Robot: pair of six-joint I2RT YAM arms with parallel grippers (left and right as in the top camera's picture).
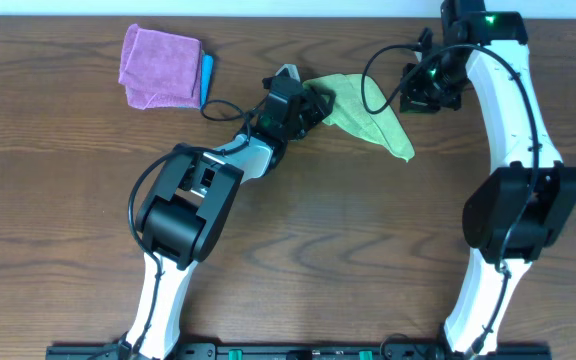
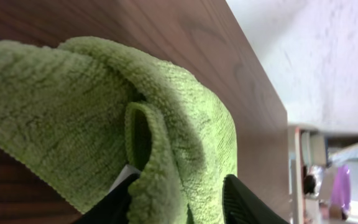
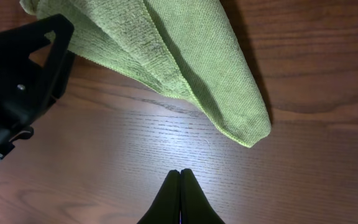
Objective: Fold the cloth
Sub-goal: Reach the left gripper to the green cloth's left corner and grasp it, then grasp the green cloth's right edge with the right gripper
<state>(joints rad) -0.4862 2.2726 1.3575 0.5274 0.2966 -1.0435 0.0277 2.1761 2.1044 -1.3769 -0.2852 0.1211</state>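
The light yellow-green cloth [image 1: 368, 118] lies bunched and partly doubled over at the back middle of the wooden table. One pointed corner reaches toward the front right. My left gripper [image 1: 308, 100] is at the cloth's left end. In the left wrist view the cloth [image 2: 55, 124] has a thick rolled fold sitting between the two fingers of the left gripper [image 2: 179, 193], which is closing on it. My right gripper [image 1: 418, 95] is shut and empty. In the right wrist view it [image 3: 180, 171] hovers over bare wood just short of the cloth's corner [image 3: 185, 56].
A folded purple cloth [image 1: 158, 65] lies at the back left on a blue cloth [image 1: 206, 80]. The table's back edge runs just behind the green cloth [image 2: 253, 68]. The left arm's black head [image 3: 17, 81] shows at the left of the right wrist view.
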